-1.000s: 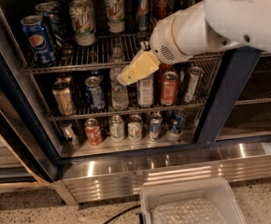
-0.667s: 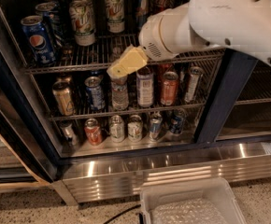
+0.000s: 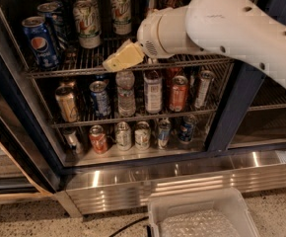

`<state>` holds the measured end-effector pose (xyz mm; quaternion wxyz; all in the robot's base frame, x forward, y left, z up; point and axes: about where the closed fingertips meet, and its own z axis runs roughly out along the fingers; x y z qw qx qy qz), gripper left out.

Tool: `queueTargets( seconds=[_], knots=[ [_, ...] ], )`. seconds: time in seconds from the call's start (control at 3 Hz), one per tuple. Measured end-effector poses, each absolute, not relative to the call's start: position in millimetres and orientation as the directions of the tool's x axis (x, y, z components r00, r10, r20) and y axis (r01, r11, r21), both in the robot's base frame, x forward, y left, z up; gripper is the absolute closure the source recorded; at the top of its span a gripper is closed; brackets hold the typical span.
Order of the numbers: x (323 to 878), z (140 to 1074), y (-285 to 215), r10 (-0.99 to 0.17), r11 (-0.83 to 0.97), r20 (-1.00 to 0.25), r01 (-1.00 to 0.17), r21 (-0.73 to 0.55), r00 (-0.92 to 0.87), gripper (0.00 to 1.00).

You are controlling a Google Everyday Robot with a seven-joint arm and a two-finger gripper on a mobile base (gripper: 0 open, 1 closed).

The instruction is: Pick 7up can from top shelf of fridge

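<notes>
7up can (image 3: pixel 88 19) upright on top shelf (image 3: pixel 74 65) of fridge (image 3: pixel 227 107), right of Pepsi can (image 3: pixel 40 42). Gripper (image 3: pixel 111 63) hovers at shelf's front edge, below can; jaws' state: cannot tell. Risk: low approach snags shelf, topples Pepsi can.

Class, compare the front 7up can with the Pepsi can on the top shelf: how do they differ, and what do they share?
The 7up can is whitish-silver with green lettering; the Pepsi can is blue with a red-and-white emblem. The Pepsi can stands at the left end of the top shelf; the 7up can stands to its right, nearer the gripper, which hangs before the shelf's front rail. Both stand upright, untouched.
</notes>
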<state>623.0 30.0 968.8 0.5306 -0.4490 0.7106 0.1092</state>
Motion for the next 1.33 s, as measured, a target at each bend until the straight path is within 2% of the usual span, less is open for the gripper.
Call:
queueTargets(
  seconds=[0.33, 1.33],
  knots=[
    [648.0, 954.0, 69.2, -0.447, 0.578, -0.894, -0.771, -0.268, -0.024, 0.0],
    [661.1, 951.6, 90.8, -0.417, 0.568, -0.909, -0.785, -0.248, -0.015, 0.0]
  ],
)
